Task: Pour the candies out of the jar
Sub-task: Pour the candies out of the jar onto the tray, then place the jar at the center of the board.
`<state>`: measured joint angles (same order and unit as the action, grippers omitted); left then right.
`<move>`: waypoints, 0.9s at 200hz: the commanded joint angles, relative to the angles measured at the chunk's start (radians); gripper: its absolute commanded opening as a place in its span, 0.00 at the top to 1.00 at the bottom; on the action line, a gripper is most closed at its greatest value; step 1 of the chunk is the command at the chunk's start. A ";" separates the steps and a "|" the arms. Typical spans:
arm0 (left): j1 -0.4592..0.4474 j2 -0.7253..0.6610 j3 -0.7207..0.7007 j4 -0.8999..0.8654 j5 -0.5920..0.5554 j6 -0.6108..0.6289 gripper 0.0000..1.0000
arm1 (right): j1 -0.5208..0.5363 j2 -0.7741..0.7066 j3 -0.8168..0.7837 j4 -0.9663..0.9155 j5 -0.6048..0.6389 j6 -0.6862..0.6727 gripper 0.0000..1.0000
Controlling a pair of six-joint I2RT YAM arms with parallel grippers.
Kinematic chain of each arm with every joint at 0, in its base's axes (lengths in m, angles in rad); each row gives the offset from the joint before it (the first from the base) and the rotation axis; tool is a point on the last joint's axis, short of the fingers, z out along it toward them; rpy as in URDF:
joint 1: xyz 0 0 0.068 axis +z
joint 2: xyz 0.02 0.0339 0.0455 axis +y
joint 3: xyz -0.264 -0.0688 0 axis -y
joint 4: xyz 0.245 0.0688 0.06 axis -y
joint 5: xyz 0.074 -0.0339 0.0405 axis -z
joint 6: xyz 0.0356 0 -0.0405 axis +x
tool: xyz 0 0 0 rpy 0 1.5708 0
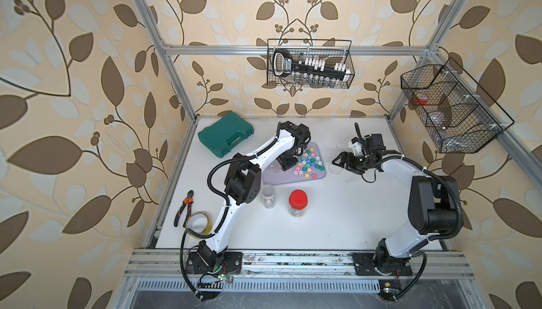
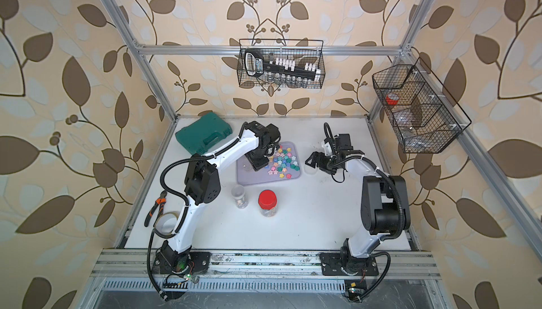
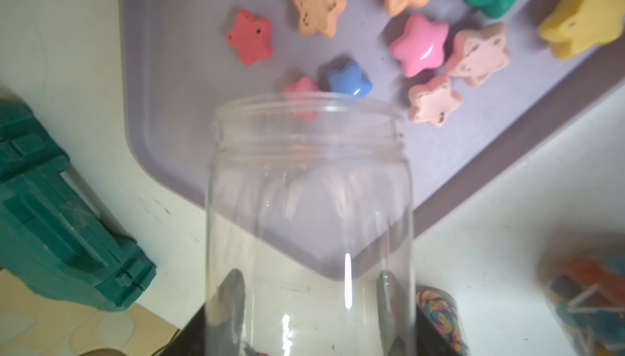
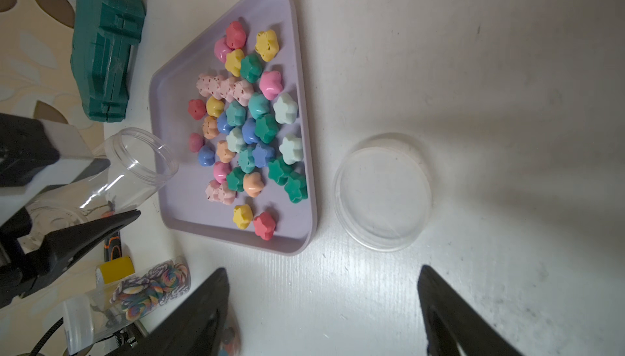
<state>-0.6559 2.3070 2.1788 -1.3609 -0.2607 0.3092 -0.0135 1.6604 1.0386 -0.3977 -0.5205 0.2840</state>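
Observation:
My left gripper [image 3: 309, 303] is shut on the clear jar [image 3: 309, 202], its dark fingers [image 3: 233, 290] pressed against both sides near the base. The jar is tipped with its open mouth over the lilac tray [image 3: 169, 100] and looks empty. The candies [image 4: 250, 127], pastel flower-shaped pieces, lie spread on the tray [image 4: 304, 236]; both top views show them [image 1: 308, 162] [image 2: 283, 160] beside the jar [image 1: 275, 167]. My right gripper [image 4: 323, 290] hangs open over bare table, holding nothing, close to the clear lid [image 4: 382, 192] lying flat right of the tray.
A red-lidded jar [image 1: 297, 203] and a small closed jar of swirl candies [image 1: 268, 196] stand in front of the tray. A green case [image 1: 225, 134] lies at the back left. Pliers [image 1: 183, 207] and a tape roll [image 1: 199, 224] sit at the left edge. Wire baskets [image 1: 309, 64] hang on the walls.

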 commanded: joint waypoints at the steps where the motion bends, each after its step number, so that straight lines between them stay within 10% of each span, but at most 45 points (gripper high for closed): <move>1: -0.010 -0.024 0.033 -0.074 -0.097 -0.036 0.45 | -0.003 0.004 -0.005 -0.017 0.004 -0.011 0.16; 100: -0.005 -0.312 -0.239 0.199 0.231 -0.011 0.44 | 0.041 -0.131 -0.009 0.027 -0.116 -0.015 0.19; 180: 0.136 -0.609 -0.559 0.474 0.930 0.112 0.43 | 0.177 -0.252 0.137 0.016 -0.374 -0.053 0.23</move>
<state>-0.5594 1.7756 1.6741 -0.9859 0.3580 0.3595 0.1123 1.4334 1.1023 -0.3717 -0.7822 0.2722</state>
